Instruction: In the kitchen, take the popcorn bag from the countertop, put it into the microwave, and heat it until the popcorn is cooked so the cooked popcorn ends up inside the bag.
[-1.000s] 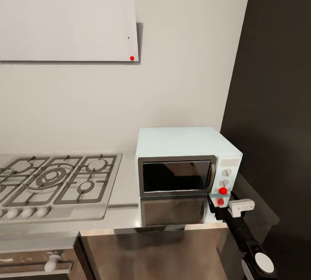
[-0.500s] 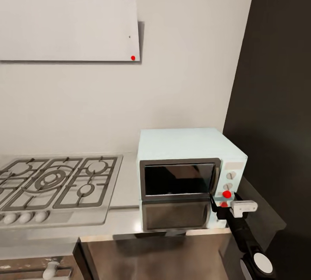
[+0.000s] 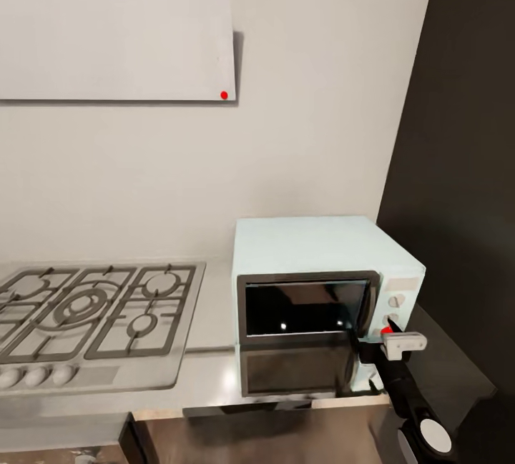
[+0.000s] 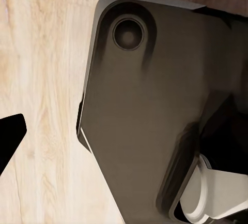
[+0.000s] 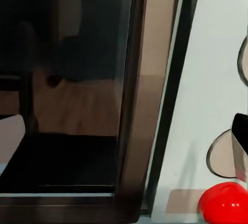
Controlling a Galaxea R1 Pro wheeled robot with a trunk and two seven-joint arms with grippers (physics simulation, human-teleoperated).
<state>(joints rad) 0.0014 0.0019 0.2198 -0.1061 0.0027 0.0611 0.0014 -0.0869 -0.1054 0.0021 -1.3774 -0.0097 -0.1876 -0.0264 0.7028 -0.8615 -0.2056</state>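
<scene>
Microwave: small boxy pale blue-white microwave (image 3: pixel 325 253) with a grey-framed dark glass door stands on the smooth reflective grey countertop (image 3: pixel 207 371), hard against the pale grey wall (image 3: pixel 315 92); door shut.
Controls: round knobs and a red dot (image 3: pixel 387 330) on the oven's right-hand panel; the dot also sits near the frame edge in the right wrist view (image 5: pixel 225 203).
Right gripper: black arm reaches up to the control panel, right gripper (image 3: pixel 390 339) just beside the red dot; whether its fingers are spread or pressed together cannot be told.
Left gripper: one dark fingertip (image 4: pixel 9 136) over pale wooden floor (image 4: pixel 46 79); spread or closed cannot be told.
Hob: steel gas hob (image 3: pixel 93 314) lies left of the microwave.
Hood: white slanted hood (image 3: pixel 114 38) hangs above the hob.
Cabinet: tall dark glossy cabinet (image 3: pixel 465 164) stands right of the microwave.
</scene>
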